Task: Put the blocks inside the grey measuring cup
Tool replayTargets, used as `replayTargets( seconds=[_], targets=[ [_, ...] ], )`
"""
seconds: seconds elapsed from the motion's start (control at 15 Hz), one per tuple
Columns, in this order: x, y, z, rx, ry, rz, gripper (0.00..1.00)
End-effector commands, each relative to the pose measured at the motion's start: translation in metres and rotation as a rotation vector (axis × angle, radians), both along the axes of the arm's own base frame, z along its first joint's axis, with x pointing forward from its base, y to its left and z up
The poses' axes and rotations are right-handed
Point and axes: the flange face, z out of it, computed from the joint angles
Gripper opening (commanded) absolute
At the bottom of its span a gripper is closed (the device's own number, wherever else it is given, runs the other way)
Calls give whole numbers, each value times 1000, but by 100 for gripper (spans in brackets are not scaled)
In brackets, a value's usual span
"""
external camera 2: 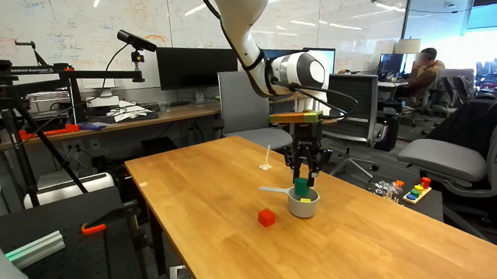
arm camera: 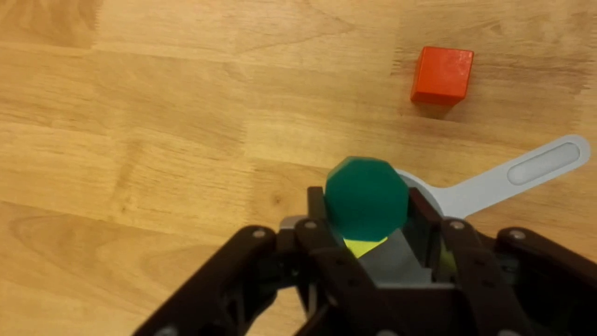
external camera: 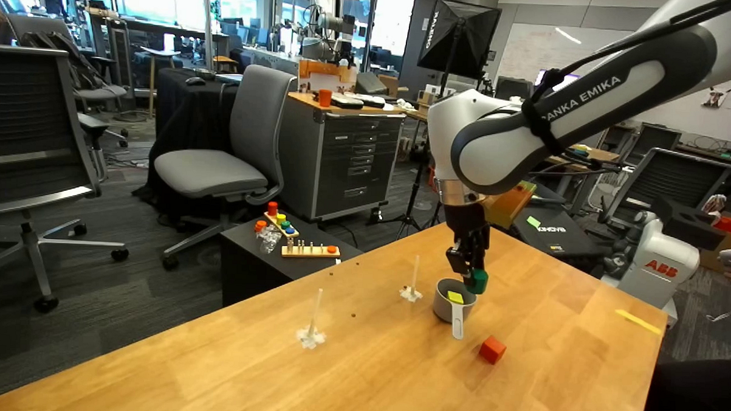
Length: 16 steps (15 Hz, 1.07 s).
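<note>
The pincer [arm camera: 366, 201] grips the green block [external camera: 478, 282], which in an exterior view appears over the right rim of the grey measuring cup [external camera: 442, 309], yellow block [external camera: 455, 297] inside and red block [external camera: 492, 350] near-right on the tabletop [external camera: 384, 370], so releasing likely needs a slight leftward shift first.

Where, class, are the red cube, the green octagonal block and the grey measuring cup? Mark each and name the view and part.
Red cube [arm camera: 443, 74], wrist view, on its top face.
Green octagonal block [arm camera: 367, 199], wrist view, on its camera-facing end.
Grey measuring cup [external camera 2: 302, 208], in an exterior view, on its outer wall.
</note>
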Motion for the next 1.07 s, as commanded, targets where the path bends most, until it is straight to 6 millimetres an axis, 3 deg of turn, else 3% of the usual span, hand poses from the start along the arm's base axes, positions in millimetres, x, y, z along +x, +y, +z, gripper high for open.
replayTargets(
  seconds=[0.0,0.13,0.2,0.33,0.53,0.8,1.0],
  targets=[
    [-9,11,4,15,-21,12,19],
    [-9,15,0,22,-20,17,19],
    [-10,17,0,23,-17,22,69],
    [-10,18,-1,24,-12,20,75],
    [-9,17,-1,24,-12,19,99],
    [-11,17,-1,25,-10,21,100],
    [-23,23,-9,28,19,24,100]
  ],
)
